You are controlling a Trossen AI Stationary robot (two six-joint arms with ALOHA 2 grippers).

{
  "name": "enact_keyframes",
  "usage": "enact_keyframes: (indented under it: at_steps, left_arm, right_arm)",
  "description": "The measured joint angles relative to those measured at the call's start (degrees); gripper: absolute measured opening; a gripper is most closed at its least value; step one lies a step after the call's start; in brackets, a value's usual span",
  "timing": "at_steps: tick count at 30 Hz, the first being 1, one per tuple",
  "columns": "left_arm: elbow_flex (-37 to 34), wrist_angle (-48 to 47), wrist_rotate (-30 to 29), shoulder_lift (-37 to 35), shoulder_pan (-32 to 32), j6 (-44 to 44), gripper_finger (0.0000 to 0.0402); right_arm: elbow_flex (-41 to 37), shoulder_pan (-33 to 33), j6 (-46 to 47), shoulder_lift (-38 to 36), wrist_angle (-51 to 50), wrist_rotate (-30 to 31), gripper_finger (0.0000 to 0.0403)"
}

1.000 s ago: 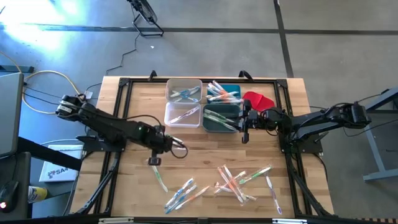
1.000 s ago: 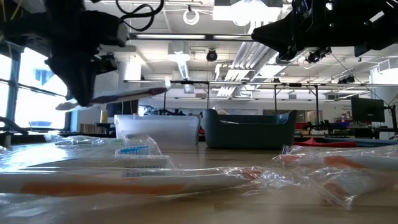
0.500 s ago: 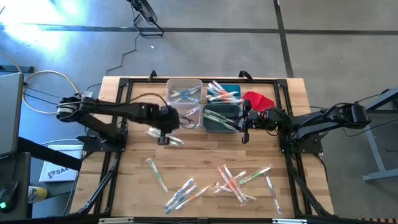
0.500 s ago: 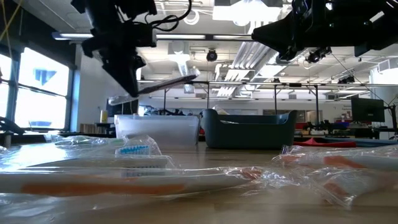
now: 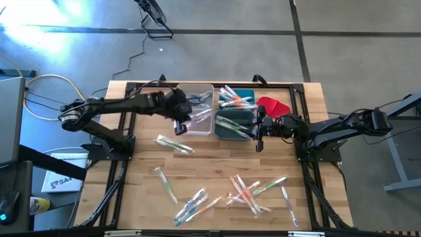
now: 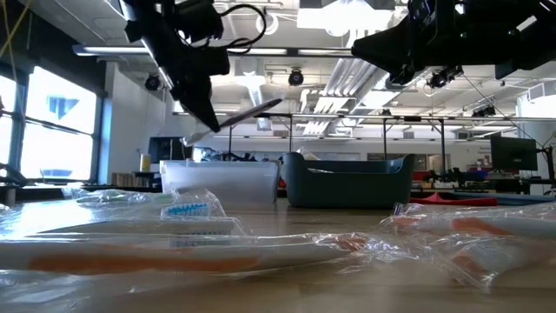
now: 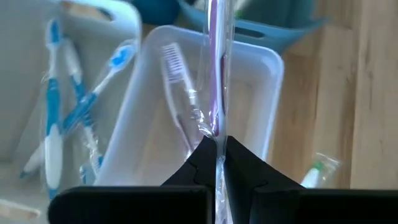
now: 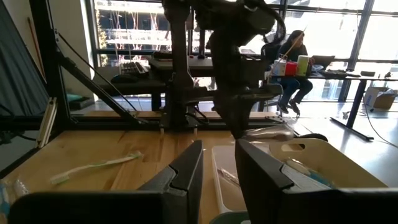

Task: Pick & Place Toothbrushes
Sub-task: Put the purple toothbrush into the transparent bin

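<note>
Step in hand, as judged: placement into the clear bin [image 5: 194,122].

- Left gripper [image 7: 219,163]: held above the clear bin, fingers clamped on a wrapped toothbrush [image 7: 216,68] hanging over the bin's opening.
- Right gripper [image 5: 259,129]: parked beside the dark bin [image 5: 233,125] next to the clear bin, fingers parted, nothing held.
- Loose toothbrushes [image 5: 247,191]: a green one just below the clear bin, the others farther off.

Next move, as judged: the brush is to be lowered and released inside the walls.

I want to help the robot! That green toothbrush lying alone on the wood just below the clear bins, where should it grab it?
Probably around the middle of the green toothbrush, coming straight down from above. It lies flat and slanted on the table with bare wood on both sides, so the fingers should close across its thin handle, turned to match the slant.
</note>
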Motion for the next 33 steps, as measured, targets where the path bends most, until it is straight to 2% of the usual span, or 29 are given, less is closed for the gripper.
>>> enact_keyframes:
  at_steps: [7,10,21,33]
  left_arm:
    - [0.00,0.83,0.62,1.17,2.53,-2.32,0.0006]
    - [0.02,3.14,1.39,3.51,2.44,-2.70,0.0006]
    - [-0.02,2.31,1.50,12.80,3.31,-6.94,0.0006]
    - [-0.02,-0.51,2.29,14.12,3.57,-9.96,0.0007]
  right_arm:
    - [0.00,0.01,-0.02,0.00,0.00,0.00,0.0087]
    - [-0.01,0.01,-0.02,0.00,-0.03,0.02,0.0087]
    - [-0.01,0.01,-0.02,0.00,-0.32,0.02,0.0087]
    - [-0.01,-0.01,-0.02,0.00,-0.33,0.26,0.0087]
